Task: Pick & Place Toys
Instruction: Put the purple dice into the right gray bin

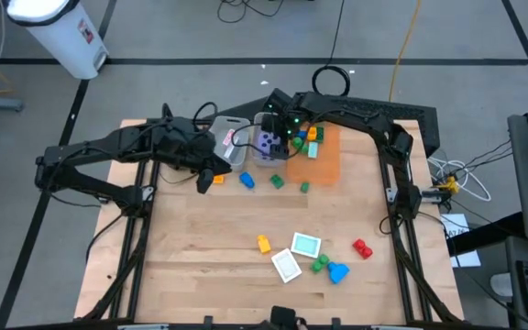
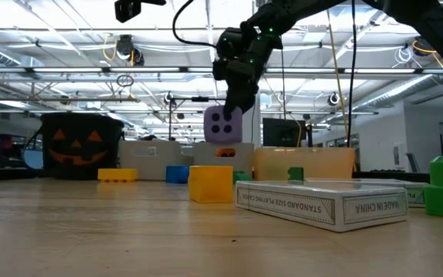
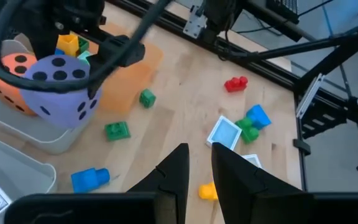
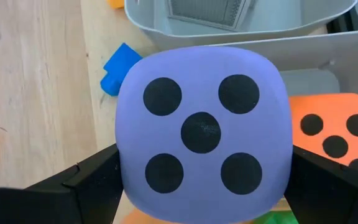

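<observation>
Counter point(image 1: 200, 238) below me, grey bin point(image 1: 230, 147) at the far side, and my right hand point(image 2: 233, 108) hangs above it, pinching the purple die point(image 2: 223, 125) wide across its flanks. Orange die point(image 4: 334, 134) already sits in there, just beside. I'd say lower first, centre over bare bin floor, then spread. My left hand point(image 3: 197, 163) waits near the bin's left, slightly open, empty.

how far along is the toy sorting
Partly done. Already in: an orange die lies in the grey bin and a few blocks sit in the orange bin. In hand: the right claw holds the purple die above them. Left: blocks and cards scattered on the table.
</observation>
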You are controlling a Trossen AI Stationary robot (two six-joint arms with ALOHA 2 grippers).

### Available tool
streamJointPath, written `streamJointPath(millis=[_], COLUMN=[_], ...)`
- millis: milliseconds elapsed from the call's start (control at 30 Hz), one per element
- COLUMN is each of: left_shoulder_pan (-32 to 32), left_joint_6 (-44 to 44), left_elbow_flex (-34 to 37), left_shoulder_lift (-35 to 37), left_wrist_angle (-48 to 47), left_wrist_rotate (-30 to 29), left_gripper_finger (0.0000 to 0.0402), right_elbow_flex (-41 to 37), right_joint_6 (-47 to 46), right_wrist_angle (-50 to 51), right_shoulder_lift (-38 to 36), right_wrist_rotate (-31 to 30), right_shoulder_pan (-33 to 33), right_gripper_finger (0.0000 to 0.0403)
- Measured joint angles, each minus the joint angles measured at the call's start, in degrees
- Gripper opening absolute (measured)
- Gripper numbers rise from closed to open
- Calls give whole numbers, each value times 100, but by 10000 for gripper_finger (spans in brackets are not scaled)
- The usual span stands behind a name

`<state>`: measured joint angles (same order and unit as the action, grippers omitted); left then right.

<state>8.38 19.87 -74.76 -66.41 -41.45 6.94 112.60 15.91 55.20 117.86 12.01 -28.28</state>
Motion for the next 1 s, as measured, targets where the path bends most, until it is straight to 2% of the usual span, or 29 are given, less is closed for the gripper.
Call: streamJointPath(millis=[567,1000], left_shoulder_pan=[-1,0], left_joint_6=[79,-29], left_elbow_flex=[0,0], left_shoulder_lift=[-7,-7], left_wrist_angle=[125,100], left_wrist_rotate=[3,4], left_gripper_finger=[74,74], right_elbow_flex=[-17,-108], right_joint_6=[17,692], right_wrist_angle=[-273,-325], right_shoulder_lift=[31,27], right_wrist_rotate=[-318,-440], right_shoulder_pan=[-281,-2], right_gripper_finger=[350,350])
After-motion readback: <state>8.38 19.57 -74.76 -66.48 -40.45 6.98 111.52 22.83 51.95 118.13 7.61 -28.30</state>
